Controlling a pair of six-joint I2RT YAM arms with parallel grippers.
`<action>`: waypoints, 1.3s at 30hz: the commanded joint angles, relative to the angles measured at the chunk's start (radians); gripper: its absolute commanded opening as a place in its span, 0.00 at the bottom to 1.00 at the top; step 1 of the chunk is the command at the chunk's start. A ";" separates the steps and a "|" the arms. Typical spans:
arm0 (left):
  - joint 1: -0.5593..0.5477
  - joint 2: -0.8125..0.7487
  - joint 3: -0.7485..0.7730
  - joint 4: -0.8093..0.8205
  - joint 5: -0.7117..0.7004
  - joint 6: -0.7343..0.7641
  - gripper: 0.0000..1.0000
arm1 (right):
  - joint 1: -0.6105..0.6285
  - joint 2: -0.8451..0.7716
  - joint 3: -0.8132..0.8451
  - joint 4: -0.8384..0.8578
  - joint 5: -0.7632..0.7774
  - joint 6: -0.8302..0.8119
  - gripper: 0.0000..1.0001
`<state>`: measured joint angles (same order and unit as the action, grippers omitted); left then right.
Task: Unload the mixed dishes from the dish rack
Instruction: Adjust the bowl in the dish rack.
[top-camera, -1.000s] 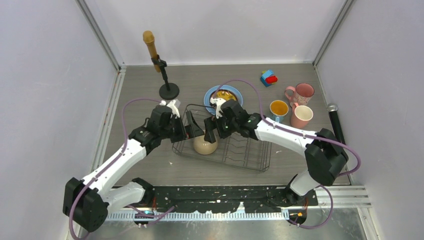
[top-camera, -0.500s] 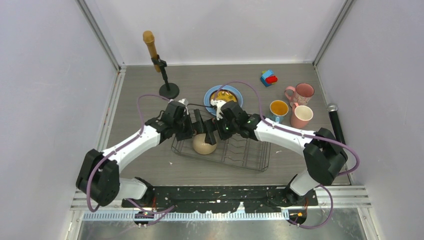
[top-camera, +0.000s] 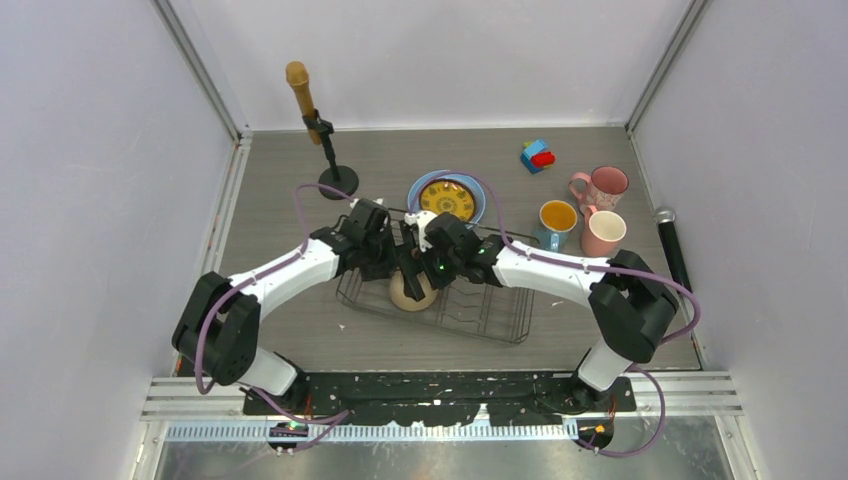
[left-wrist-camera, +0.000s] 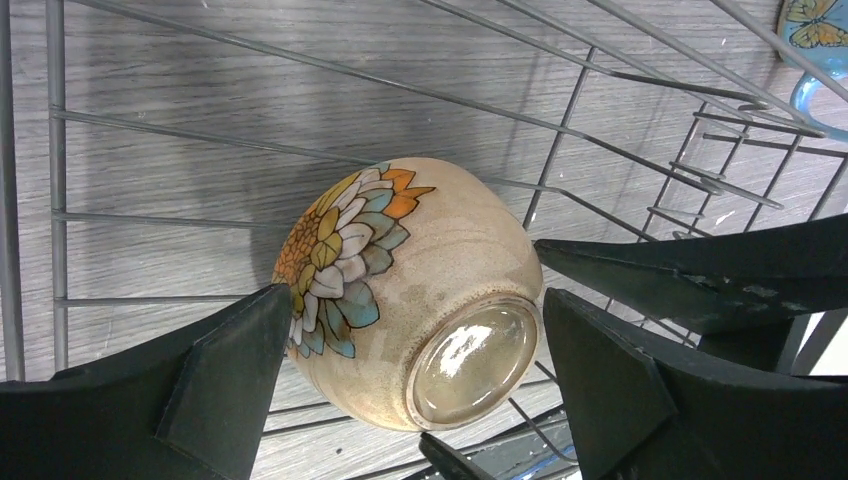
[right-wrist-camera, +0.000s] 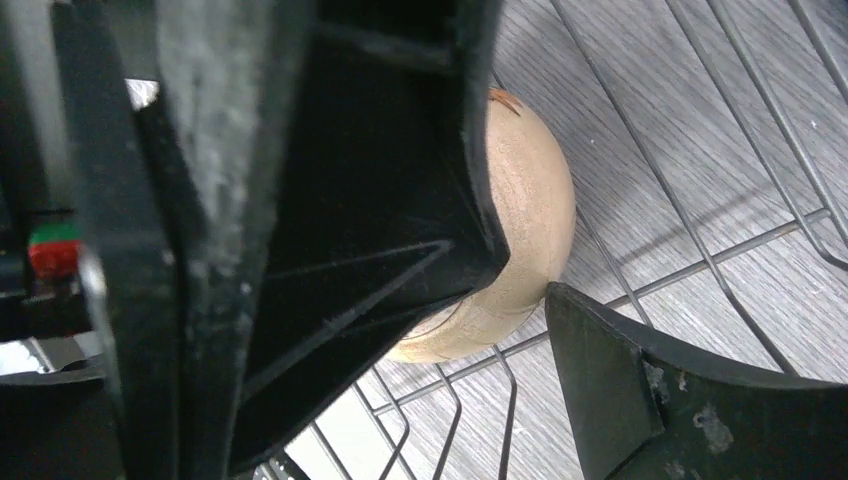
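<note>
The beige bowl (top-camera: 408, 293) with a painted flower lies tipped in the left end of the dark wire dish rack (top-camera: 490, 315). My left gripper (top-camera: 397, 267) is open and straddles the bowl (left-wrist-camera: 410, 290), a finger on each side, gripper (left-wrist-camera: 415, 375). My right gripper (top-camera: 425, 272) is open too, close over the same bowl (right-wrist-camera: 530, 220), gripper (right-wrist-camera: 520, 290); one of its fingers (left-wrist-camera: 700, 280) shows in the left wrist view. The yellow patterned plate (top-camera: 447, 198) lies on the light-blue plate (top-camera: 415, 195) behind the rack. A blue mug (top-camera: 557, 220), a speckled pink mug (top-camera: 604, 186) and a pink mug (top-camera: 604, 232) stand to the right.
A black stand with a brown microphone (top-camera: 335, 180) stands at the back left. A red-blue toy block (top-camera: 537, 155) lies at the back right. A black microphone (top-camera: 672, 245) lies along the right wall. Rack wires (left-wrist-camera: 600, 110) surround the bowl.
My left gripper has moved down into the rack and now straddles the bowl. My right gripper has shifted only slightly, uncovering the yellow plate.
</note>
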<state>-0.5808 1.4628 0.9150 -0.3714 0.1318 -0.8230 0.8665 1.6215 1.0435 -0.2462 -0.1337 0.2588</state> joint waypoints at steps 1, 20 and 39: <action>-0.008 0.017 -0.014 0.043 0.114 -0.054 1.00 | 0.017 0.025 0.036 0.042 0.119 0.004 1.00; -0.008 -0.023 -0.050 0.116 0.145 -0.101 0.99 | -0.047 -0.137 -0.085 0.301 -0.169 0.206 1.00; -0.021 -0.071 0.074 -0.098 0.062 0.138 0.99 | -0.063 -0.323 -0.112 0.184 0.046 0.118 1.00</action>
<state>-0.5846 1.4376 0.8848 -0.3378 0.2413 -0.8528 0.8024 1.4109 0.9051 -0.0399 -0.2420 0.4500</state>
